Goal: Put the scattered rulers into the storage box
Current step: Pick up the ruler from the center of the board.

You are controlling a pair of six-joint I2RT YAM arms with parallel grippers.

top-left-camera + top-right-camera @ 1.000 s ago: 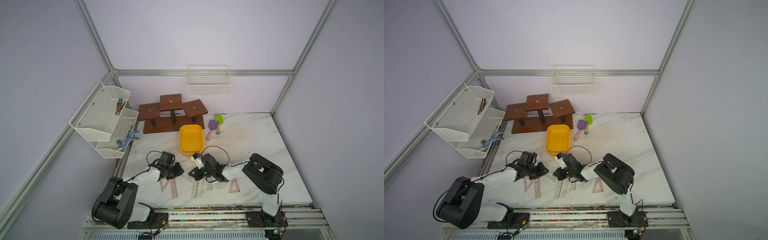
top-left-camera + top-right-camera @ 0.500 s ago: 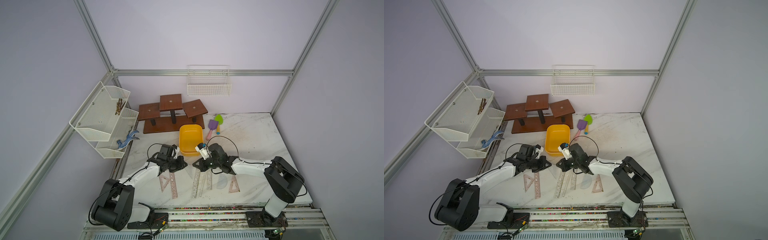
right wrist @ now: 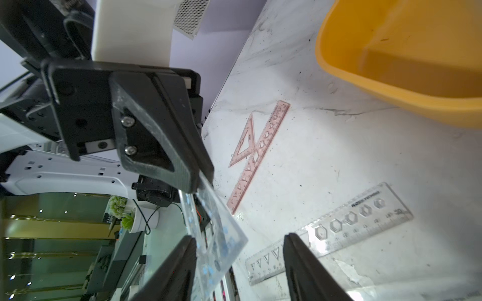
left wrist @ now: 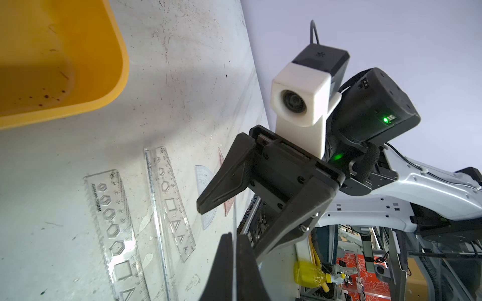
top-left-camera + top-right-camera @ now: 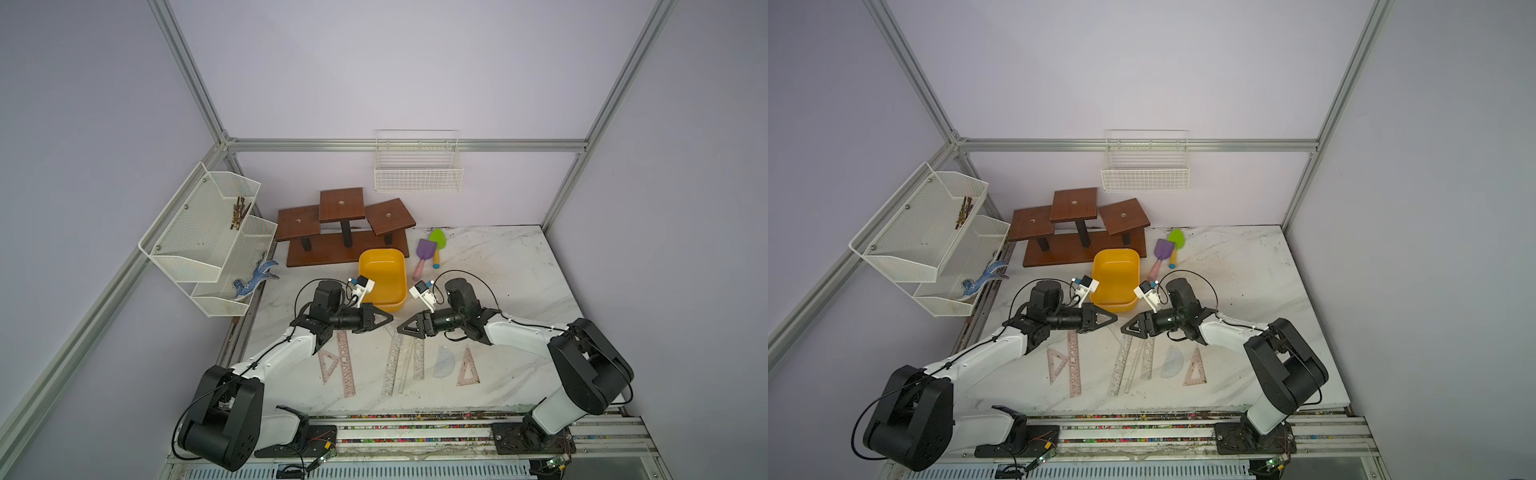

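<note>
Two robot arms meet nose to nose over a marbled worktop, just in front of the yellow storage box. The box floor shows only specks of dirt and no ruler.

At left, a pinkish set square lies flat, one corner touching a long pinkish stencil ruler. Above them, the left pincer is clamped tight on a clear ruler, gripping one end across its flat faces and holding it off the worktop. The piece's free end sits between the fingers of the right pincer, which stand wide apart. Whether one of those fingers touches the plastic cannot be told.

Further right, clear stencil rulers lie side by side. Beyond them are a half-round protractor and a second set square. All of these sit near the front edge, well short of the box.

The plastic looks light, thin and slick. It is probably stiff along its length but ready to flex, and it is hard to see against the pale stone. Pieces lying flat offer no edge to pinch, so a lifted end or corner, squeezed across the faces, seems the surest hold. The long rulers look roughly as long as the box and would likely need to go in lengthways.
</note>
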